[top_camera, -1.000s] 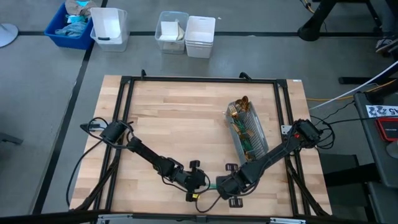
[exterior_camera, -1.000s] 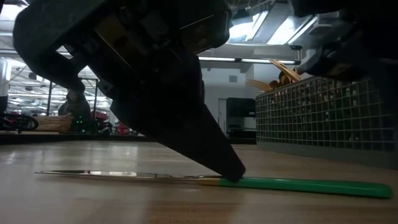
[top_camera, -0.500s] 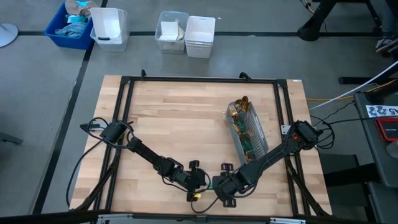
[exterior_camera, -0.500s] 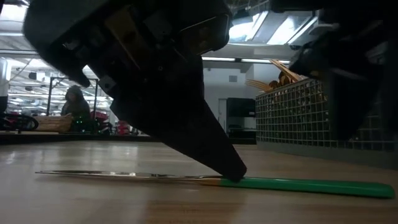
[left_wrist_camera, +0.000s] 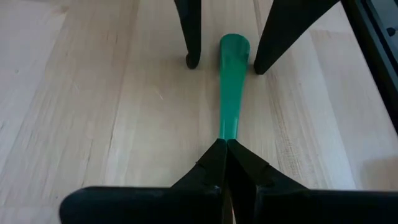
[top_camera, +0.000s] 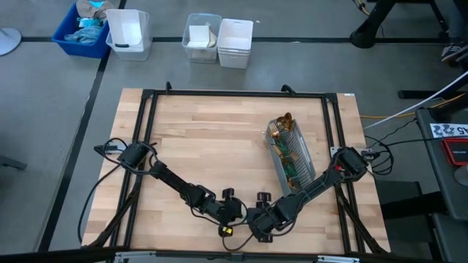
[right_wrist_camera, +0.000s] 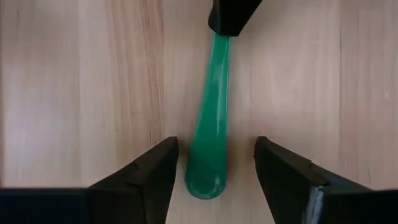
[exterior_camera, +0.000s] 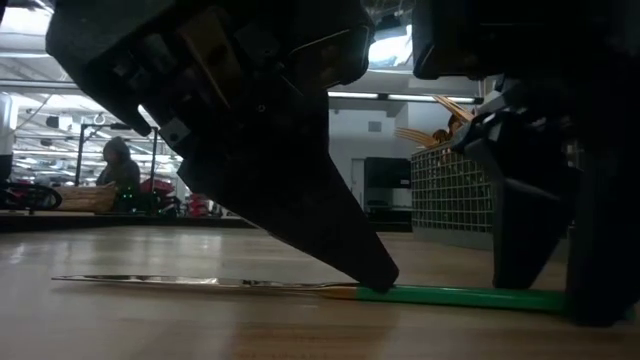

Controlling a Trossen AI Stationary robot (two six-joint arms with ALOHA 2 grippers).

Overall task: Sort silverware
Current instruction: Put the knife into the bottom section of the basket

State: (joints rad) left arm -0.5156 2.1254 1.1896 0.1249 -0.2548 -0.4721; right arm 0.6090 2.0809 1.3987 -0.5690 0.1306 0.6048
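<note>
Near the worktop's (top_camera: 197,139) front edge, a teal-handled knife (exterior_camera: 300,288) is lying flat; the left pincer (left_wrist_camera: 226,149) is pinching its handle where the blade begins, while the right pincer (right_wrist_camera: 214,163), fingers spread, is straddling the handle's end, beside the mesh caddy (top_camera: 291,153).

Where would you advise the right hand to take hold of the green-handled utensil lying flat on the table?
On the broad free end of the green handle, coming straight down with one finger on each long side. The utensil lies flat, the left hand is shut on the handle's narrow end, and the open right hand already straddles the free end.
</note>
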